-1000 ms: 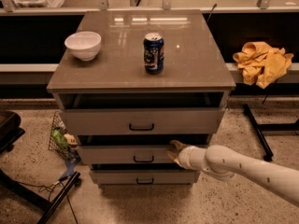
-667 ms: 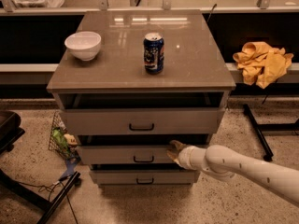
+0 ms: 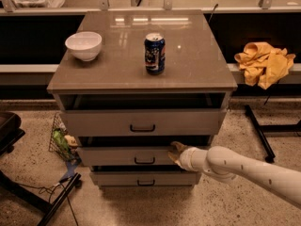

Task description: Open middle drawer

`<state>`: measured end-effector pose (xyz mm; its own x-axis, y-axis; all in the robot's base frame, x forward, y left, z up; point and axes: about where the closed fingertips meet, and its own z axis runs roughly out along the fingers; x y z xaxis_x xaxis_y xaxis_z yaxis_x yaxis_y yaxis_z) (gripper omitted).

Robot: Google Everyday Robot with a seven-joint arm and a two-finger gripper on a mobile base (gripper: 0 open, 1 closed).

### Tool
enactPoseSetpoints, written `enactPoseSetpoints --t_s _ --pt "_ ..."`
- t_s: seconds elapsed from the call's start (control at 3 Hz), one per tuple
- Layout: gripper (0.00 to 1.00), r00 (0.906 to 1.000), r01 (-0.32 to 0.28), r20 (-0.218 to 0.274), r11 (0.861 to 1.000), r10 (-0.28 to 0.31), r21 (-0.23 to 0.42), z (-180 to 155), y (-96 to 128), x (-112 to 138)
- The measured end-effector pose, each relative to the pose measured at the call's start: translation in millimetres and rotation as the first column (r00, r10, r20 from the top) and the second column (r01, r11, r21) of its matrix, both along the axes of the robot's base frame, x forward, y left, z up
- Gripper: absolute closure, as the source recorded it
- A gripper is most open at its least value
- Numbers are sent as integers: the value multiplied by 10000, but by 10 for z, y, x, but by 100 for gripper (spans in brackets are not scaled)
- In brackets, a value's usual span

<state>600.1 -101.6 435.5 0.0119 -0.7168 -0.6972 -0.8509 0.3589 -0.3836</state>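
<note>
A grey-beige cabinet has three drawers. The middle drawer (image 3: 117, 157) has a wide low front and a small black bar handle (image 3: 144, 160). It stands pulled out a little, with a dark gap above its front. My gripper (image 3: 176, 152) comes in from the right on a white arm and rests at the top edge of the middle drawer's front, right of the handle. The top drawer (image 3: 141, 122) is also pulled out a little. The bottom drawer (image 3: 143, 178) sits below.
On the cabinet top (image 3: 113, 69) stand a white bowl (image 3: 83, 45) and a blue soda can (image 3: 154, 53). A yellow cloth (image 3: 264, 63) lies on a ledge at the right. A wire basket (image 3: 61, 140) and black frame legs (image 3: 56, 199) are on the floor at the left.
</note>
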Motion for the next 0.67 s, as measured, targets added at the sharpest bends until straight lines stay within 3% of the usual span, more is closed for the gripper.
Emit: enactPoseSetpoints --t_s 0.67 --pt "28 10000 -1 0 10000 1 0 0 1 0"
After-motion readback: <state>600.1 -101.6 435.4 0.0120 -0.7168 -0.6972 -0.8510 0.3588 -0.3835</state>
